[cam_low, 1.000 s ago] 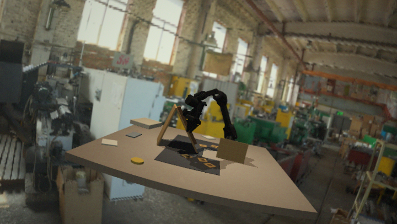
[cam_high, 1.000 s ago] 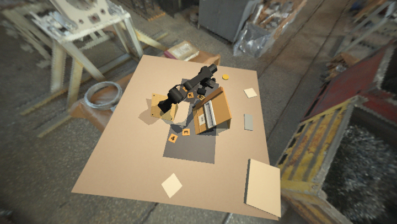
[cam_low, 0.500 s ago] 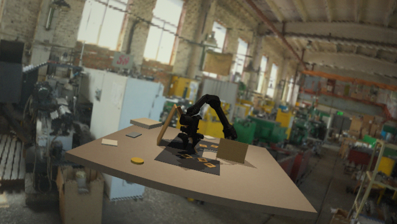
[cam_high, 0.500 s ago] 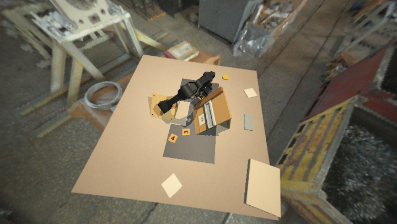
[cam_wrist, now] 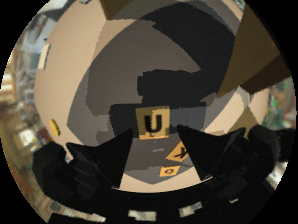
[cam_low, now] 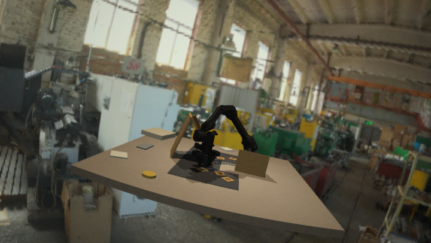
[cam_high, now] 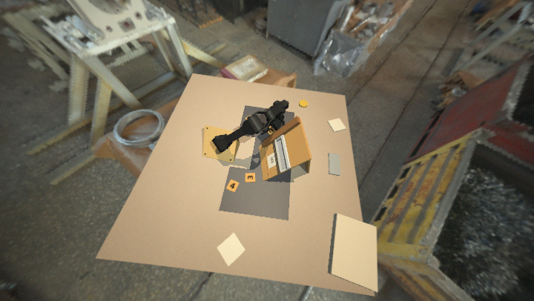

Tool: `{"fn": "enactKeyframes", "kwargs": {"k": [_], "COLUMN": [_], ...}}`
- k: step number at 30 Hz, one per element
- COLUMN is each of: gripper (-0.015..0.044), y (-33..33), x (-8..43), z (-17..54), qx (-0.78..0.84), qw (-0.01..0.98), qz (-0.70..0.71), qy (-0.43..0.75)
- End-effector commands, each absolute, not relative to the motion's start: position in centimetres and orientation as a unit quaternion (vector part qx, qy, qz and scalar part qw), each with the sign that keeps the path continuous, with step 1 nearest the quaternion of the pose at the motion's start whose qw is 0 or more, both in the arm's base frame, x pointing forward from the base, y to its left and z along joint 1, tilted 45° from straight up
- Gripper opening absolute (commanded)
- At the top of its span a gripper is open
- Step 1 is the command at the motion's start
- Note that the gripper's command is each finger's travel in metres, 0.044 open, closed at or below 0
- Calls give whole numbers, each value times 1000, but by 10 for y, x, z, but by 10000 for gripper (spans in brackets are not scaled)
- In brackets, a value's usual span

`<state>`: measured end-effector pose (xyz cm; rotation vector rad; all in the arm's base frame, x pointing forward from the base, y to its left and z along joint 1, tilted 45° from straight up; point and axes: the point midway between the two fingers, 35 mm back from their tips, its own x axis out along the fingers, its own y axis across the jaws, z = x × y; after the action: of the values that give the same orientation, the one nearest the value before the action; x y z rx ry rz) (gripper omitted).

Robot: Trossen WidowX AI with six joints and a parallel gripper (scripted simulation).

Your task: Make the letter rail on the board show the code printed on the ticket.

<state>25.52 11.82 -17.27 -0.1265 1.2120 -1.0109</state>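
My gripper [cam_high: 277,124] [cam_low: 204,166] [cam_wrist: 154,129] is partly open and empty, pointing down low over the U tile [cam_high: 271,130] [cam_wrist: 151,116], which shows between the fingertips in the wrist view. The K tile [cam_wrist: 177,151] and O tile [cam_wrist: 169,171] lie beyond it; the arm mostly hides them in the top view. Tiles 3 [cam_high: 250,177] and 4 [cam_high: 232,185] lie on the dark mat [cam_high: 261,203]. The tilted orange-brown board [cam_high: 300,144] [cam_low: 180,137] carries the pale rail [cam_high: 282,153]; no tile is visible in it. A white card [cam_high: 271,160] beside the rail has unreadable print.
The board's raised edge stands close beside the gripper. A yellow panel [cam_high: 209,144] [cam_low: 252,163] stands by the arm's base. A yellow disc [cam_high: 302,103] [cam_low: 149,174] [cam_wrist: 55,127], a grey block [cam_high: 334,163] and a large cream slab [cam_high: 354,250] lie on the counter.
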Motion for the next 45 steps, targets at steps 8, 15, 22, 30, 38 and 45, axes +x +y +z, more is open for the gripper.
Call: {"fn": "enactKeyframes", "kwargs": {"k": [8, 15, 22, 30, 38, 45], "gripper": [340, 340, 340, 340, 340, 340], "y": [112, 104, 104, 104, 104, 104], "x": [256, 256, 256, 256, 256, 256], "z": [-180, -187, -187, -187, -187, -187], "qx": [-58, -58, -58, -58, -58, -58], "qw": [705, 705, 705, 705, 705, 705], "qz": [-452, -452, -452, -452, -452, -452], "qy": [543, 543, 543, 543, 543, 543]}}
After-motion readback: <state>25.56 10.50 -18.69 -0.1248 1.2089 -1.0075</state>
